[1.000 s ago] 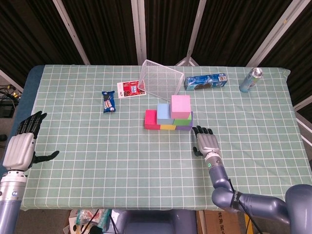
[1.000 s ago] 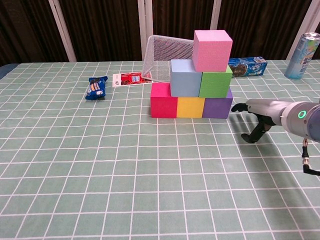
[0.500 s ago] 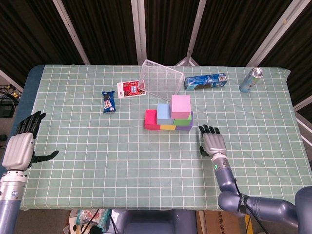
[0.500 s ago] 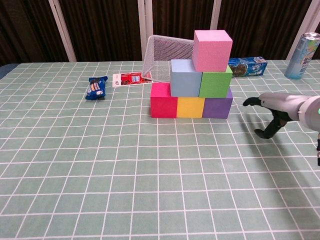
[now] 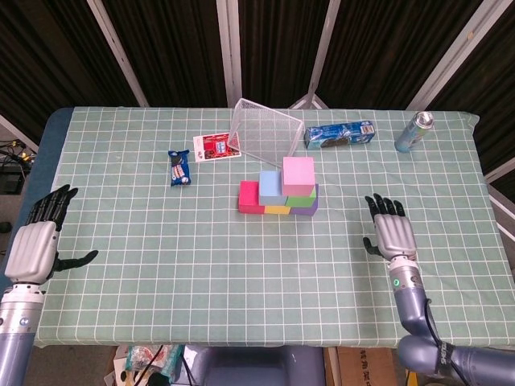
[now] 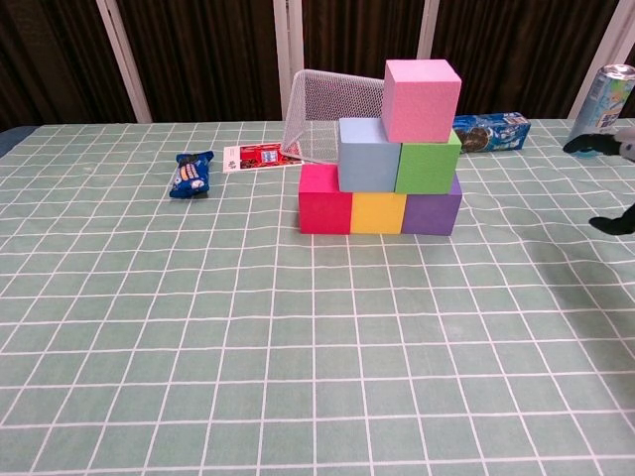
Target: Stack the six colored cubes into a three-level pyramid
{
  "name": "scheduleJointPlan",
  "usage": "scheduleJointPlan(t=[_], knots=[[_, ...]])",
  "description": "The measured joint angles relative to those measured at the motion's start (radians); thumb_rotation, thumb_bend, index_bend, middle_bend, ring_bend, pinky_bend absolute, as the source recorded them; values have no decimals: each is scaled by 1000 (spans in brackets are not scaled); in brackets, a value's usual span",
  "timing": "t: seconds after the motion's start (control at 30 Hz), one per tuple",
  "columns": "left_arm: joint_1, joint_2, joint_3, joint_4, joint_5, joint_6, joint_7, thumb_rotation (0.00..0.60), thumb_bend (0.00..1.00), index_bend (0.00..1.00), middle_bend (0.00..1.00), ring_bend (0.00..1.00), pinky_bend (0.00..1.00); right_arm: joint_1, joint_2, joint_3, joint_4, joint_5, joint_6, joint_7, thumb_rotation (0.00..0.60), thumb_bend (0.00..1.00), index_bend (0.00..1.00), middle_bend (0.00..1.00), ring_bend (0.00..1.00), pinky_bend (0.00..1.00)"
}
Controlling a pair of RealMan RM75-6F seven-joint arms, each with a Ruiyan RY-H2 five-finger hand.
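Six cubes stand stacked near the middle of the surface (image 5: 161, 265), which wears a green checked cloth. The bottom row, seen from the chest view, runs red cube (image 6: 324, 202), yellow cube (image 6: 376, 212), purple cube (image 6: 431, 212), all touching. On them sit the blue cube (image 6: 368, 154) and green cube (image 6: 428, 166), side by side. The pink cube (image 6: 423, 99) tops the stack, resting toward the right, mostly over the green one.

The right hand (image 5: 393, 233) hovers well right of the stack, released, fingers spread, holding nothing; only its dark fingertips show at the chest view's right edge. The left hand (image 5: 34, 244) is at the far left edge of the surface, also released with fingers apart.

Behind the stack a wire basket (image 6: 337, 117) lies tipped on its side. Left of it lie a red card (image 6: 254, 158) and a blue snack pack (image 6: 190, 173); their print is too small to read. A blue cookie box (image 6: 490, 131) looks like Oreo, though the lettering is unclear. A can (image 6: 600, 109) stands far right, its label unreadable.
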Motion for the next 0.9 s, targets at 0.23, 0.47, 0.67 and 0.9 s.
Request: scheduleJointPlan(t=[0.23, 0.47, 0.67, 0.9], knots=[[24, -38, 47, 74, 68, 16, -5, 600, 68, 0, 0, 0, 0, -136, 65, -94, -21, -241, 88, 150, 600, 393, 0, 0, 0, 0], [74, -77, 111, 191, 161, 49, -51, 600, 69, 0, 0, 0, 0, -282, 92, -186, 10, -449, 236, 254, 600, 393, 0, 0, 0, 0], [116, -116, 148, 318, 254, 107, -104, 600, 69, 0, 0, 0, 0, -363, 100, -220, 66, -559, 314, 364, 600, 393, 0, 0, 0, 0], [144, -175, 156, 411, 306, 145, -128, 600, 69, 0, 0, 0, 0, -402, 90, -227, 128, -635, 304, 400, 600, 392, 0, 0, 0, 0]])
